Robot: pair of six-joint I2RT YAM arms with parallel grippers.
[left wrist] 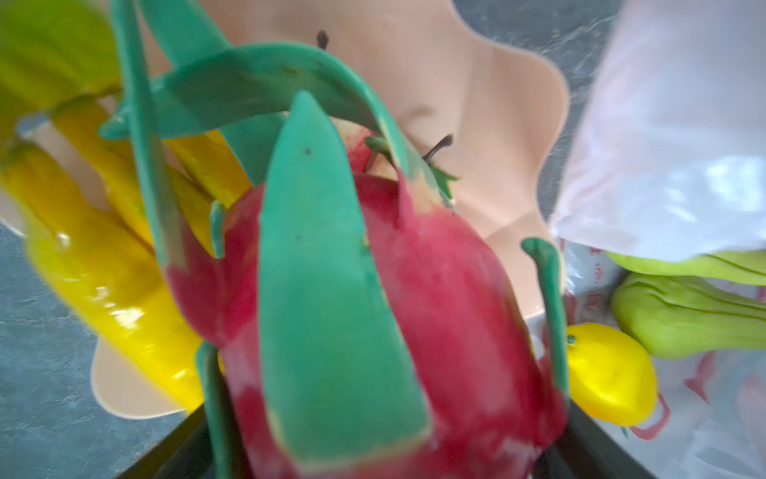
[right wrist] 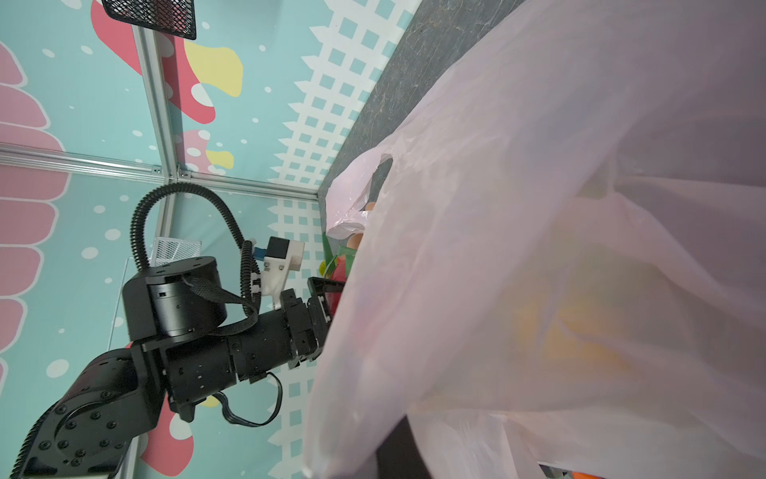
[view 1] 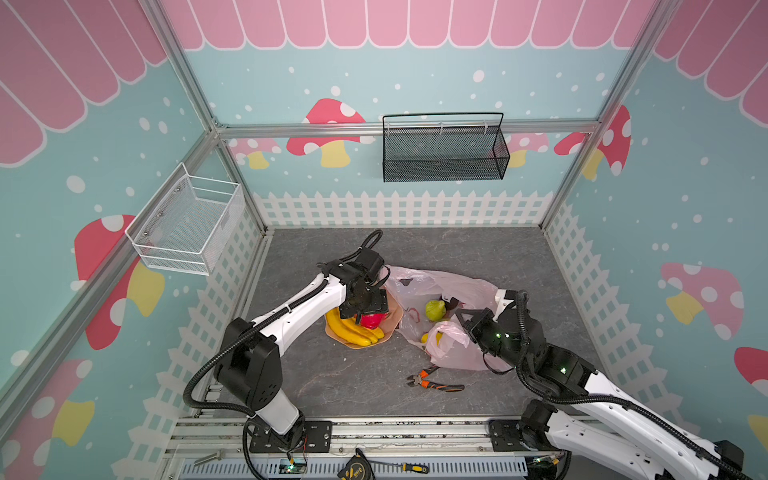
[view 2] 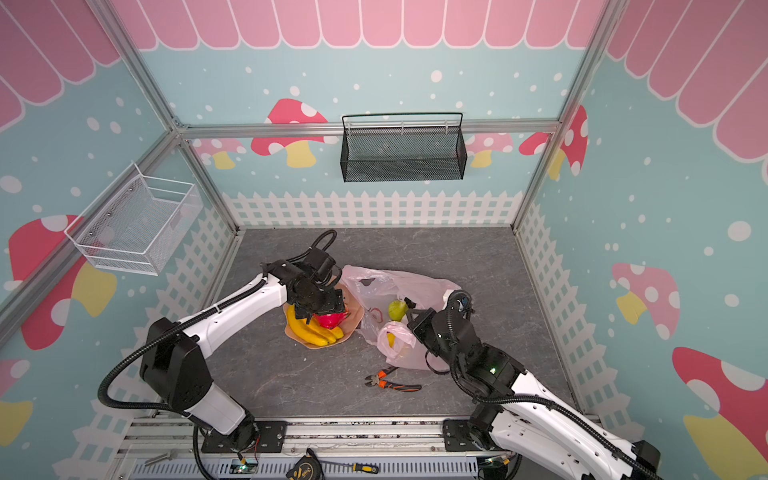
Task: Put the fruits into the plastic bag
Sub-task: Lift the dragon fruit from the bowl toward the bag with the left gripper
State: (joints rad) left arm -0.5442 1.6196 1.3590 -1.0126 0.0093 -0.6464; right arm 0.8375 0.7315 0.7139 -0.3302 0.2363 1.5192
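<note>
My left gripper (view 1: 368, 313) hangs over the peach wavy plate (view 1: 395, 322), its wide jaws shut on a red fruit with green scales (left wrist: 435, 311). A yellow banana bunch (view 1: 353, 332) lies on the plate beside it, and another red fruit (left wrist: 360, 153) is mostly hidden behind. To the right, the pink plastic bag (view 1: 440, 282) lies crumpled, with a green fruit (view 1: 434, 309) and a lemon (left wrist: 609, 373) in its mouth. My right gripper (view 1: 461, 320) is shut on the bag's near edge and holds it up. In the right wrist view the bag (right wrist: 539, 207) covers those jaws.
Orange-handled pliers (view 1: 432, 380) lie on the grey floor in front of the bag. A black mesh basket (view 1: 444, 149) hangs on the back wall and a white wire basket (view 1: 187, 224) on the left wall. A tape measure (view 1: 357, 469) sits on the front rail.
</note>
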